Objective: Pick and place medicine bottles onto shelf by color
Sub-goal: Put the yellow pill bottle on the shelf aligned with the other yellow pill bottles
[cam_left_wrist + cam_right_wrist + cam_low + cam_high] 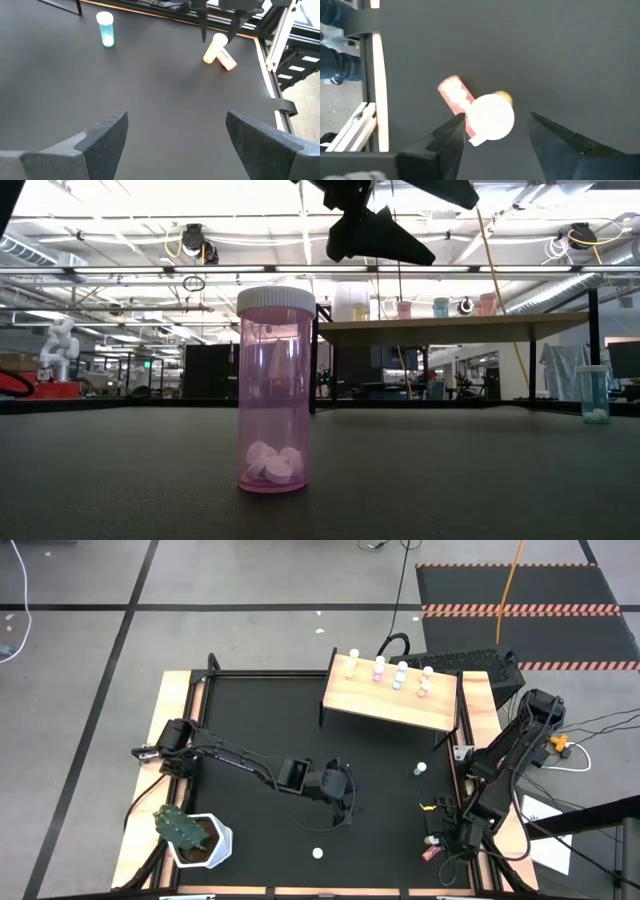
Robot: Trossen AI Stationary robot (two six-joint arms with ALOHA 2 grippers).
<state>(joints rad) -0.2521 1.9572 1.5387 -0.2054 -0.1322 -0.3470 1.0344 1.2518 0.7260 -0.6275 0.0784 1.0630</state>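
Note:
A yellow medicine bottle (502, 96) and a red one (451, 92) lie together near the table's right edge, the yellow one's white cap (491, 118) raised. My right gripper (497, 117) points down over them, open, one finger on each side of that cap. My left gripper (175, 145) hovers open over the table's middle with nothing between its fingers. A pink bottle (275, 390) stands upright near the front edge. A teal one (105, 29) stands right of centre. Several bottles (390, 672) stand in a row on the wooden shelf (392, 702). My right gripper comes from above with its fingers (451, 136) on either side of the yellow bottle's cap (491, 118). One finger shows right at the cap's edge and over the red bottle's cap end. I cannot tell whether it touches either. A gap shows on the other side.
A green cactus in a white pot (195, 837) stands at the front left corner. The shelf stands at the far right on thin black legs. The table's wooden edge frame (381, 85) runs close beside the two lying bottles.

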